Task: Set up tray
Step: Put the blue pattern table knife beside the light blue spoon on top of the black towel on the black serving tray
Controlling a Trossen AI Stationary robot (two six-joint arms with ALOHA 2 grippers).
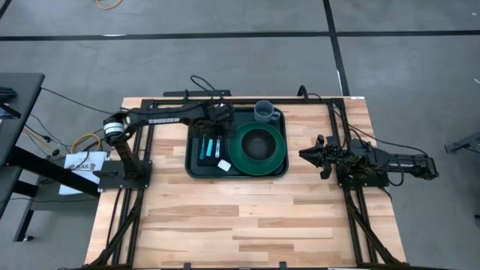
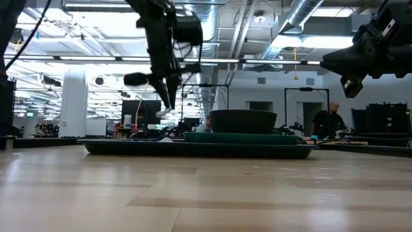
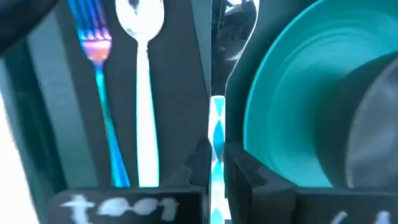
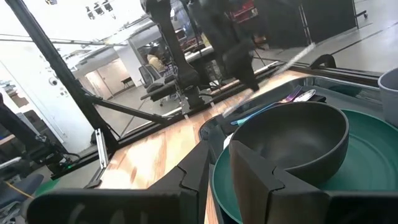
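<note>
High view: we found the left end effector (image 1: 218,144) clamped on a knife (image 3: 217,163) over the tray (image 1: 196,169), poised to place; the right end effector (image 1: 309,155) part-open, idle at frame right.

Both arms are dark, nearly black, built of boxy jointed links. The left arm (image 1: 161,117) carries white lettering along its long link and a pale round cap at its elbow joint, with black and yellow cables trailing away. The right arm (image 1: 390,161) is black throughout, with angular black fingers (image 4: 249,171) on its claw.
</note>
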